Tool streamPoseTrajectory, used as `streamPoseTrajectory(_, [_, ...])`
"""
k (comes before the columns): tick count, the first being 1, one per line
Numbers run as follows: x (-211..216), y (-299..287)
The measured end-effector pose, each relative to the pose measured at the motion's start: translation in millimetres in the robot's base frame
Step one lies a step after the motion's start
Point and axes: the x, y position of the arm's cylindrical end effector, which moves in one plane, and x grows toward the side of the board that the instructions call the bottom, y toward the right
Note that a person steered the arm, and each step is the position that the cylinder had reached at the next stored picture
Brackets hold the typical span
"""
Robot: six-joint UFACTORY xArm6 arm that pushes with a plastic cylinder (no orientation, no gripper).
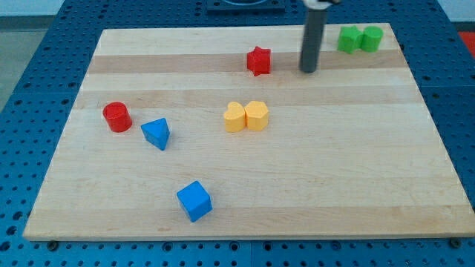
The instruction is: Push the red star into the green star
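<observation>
The red star (258, 61) lies near the view's top, a little right of centre. The green star (349, 38) sits at the view's top right, touching a green cylinder (372, 38) on its right. My tip (308, 70) is on the board between the two stars, a short way right of the red star and below-left of the green star, touching neither.
A yellow heart (234, 118) and a yellow hexagon (257, 116) touch each other mid-board. A red cylinder (116, 117) and a blue triangle (156, 133) lie at the view's left. A blue cube (194, 201) lies near the view's bottom. The wooden board (371, 163) ends close behind the green blocks.
</observation>
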Motion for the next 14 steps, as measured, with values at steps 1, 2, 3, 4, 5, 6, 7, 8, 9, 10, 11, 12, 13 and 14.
streamPoseTrajectory(1, [6,7])
streamPoseTrajectory(2, [39,-40])
streamPoseTrajectory(3, [69,-88])
streamPoseTrajectory(4, [89,-130])
streamPoseTrajectory(5, [90,-151])
streamPoseTrajectory(6, [25,-151])
streamPoseTrajectory(7, [25,-151])
streamPoseTrajectory(8, [16,-140])
streamPoseTrajectory(9, [-7,-105])
streamPoseTrajectory(10, [-15,-74])
streamPoseTrajectory(11, [-16,-46])
streamPoseTrajectory(12, [-15,-47])
streamPoseTrajectory(13, [-6,-79])
streamPoseTrajectory(14, [-3,-116])
